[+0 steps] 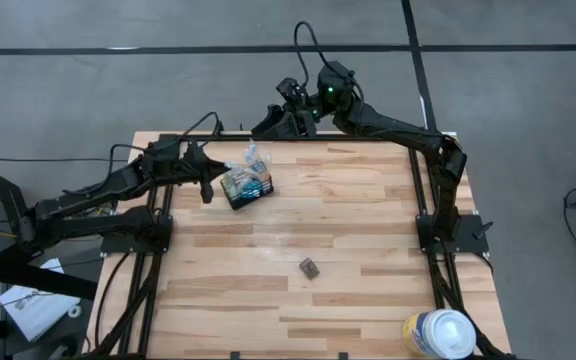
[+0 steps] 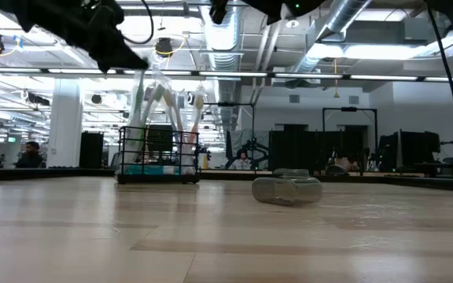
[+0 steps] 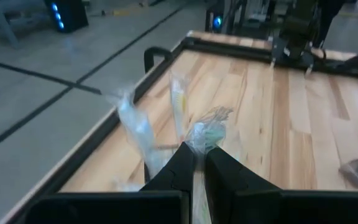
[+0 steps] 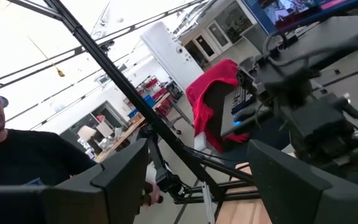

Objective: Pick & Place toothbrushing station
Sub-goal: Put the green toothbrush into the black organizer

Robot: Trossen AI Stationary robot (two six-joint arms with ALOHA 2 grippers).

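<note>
1. The toothbrushing station [image 1: 247,186] stands on the table [image 1: 368,250], nearer its far edge and left side.
2. The left gripper [image 1: 206,189] hovers just beside the station, fingers [image 3: 225,174] closed on the top end of a wrapped toothbrush.
3. The right gripper [image 1: 268,125] waits over the far edge, jaws wide apart.
4. A small dark block [image 1: 309,267] lies mid-table.

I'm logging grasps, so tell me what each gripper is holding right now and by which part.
Only the left gripper holds anything. The left gripper is shut on the top end of a wrapped toothbrush in the caddy; the right gripper is open at the table's far edge.
</note>
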